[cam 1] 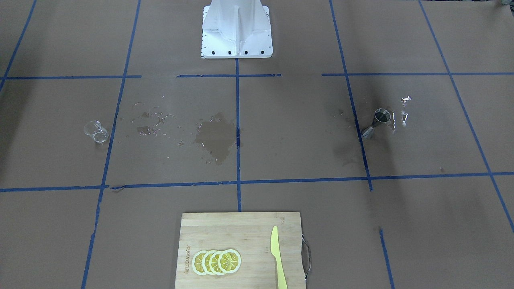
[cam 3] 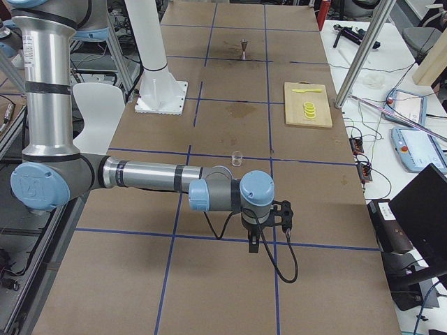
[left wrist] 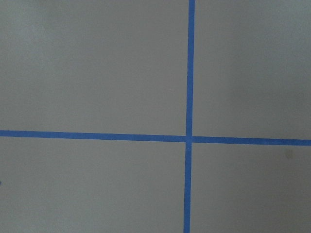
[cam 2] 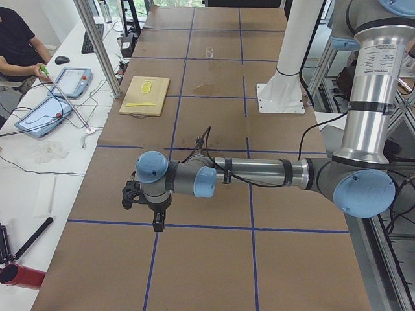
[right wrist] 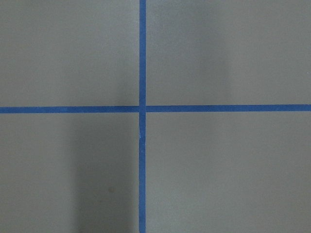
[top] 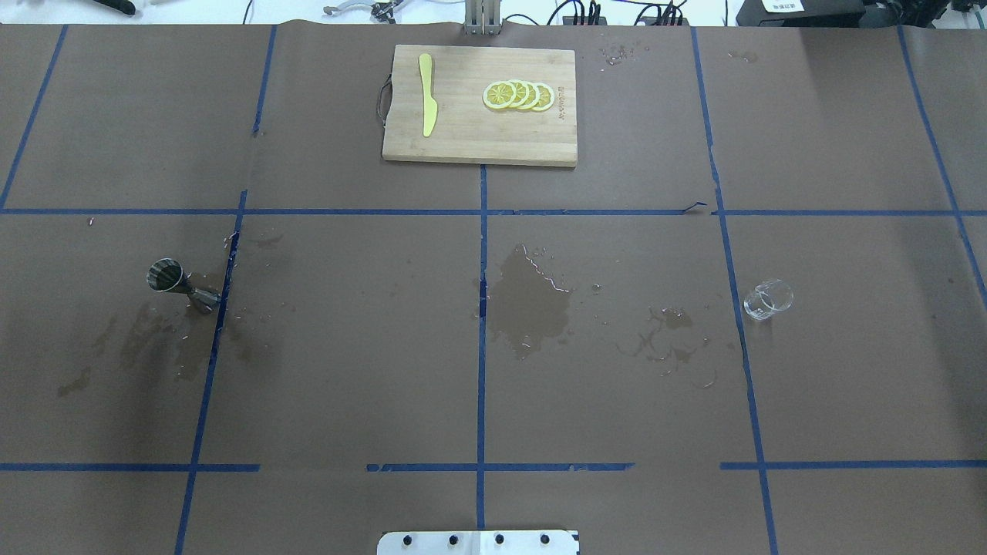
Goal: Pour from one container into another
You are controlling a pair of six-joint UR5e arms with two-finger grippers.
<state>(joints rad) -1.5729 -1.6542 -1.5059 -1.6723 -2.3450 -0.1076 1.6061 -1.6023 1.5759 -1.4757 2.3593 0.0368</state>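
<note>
The small clear glass cup (top: 768,300) stands upright on the brown paper on the table's right side; the front-facing view has the cup (cam 1: 96,131) at its left. The steel jigger (top: 179,284) stands upright on the left side, beside a blue tape line, and appears as the jigger (cam 1: 377,122) from the front. Both stand alone, far apart. My left gripper (cam 2: 155,217) hangs well above the table's left end, my right gripper (cam 3: 255,244) over the right end. Each shows only in a side view, so I cannot tell its state. The wrist views hold only paper and tape.
A wooden cutting board (top: 463,139) at the far middle edge carries lemon slices (top: 518,95) and a yellow knife (top: 427,104). A wet patch (top: 528,304) and smaller splashes darken the paper between the two vessels. The robot base (cam 1: 237,30) stands at the near middle.
</note>
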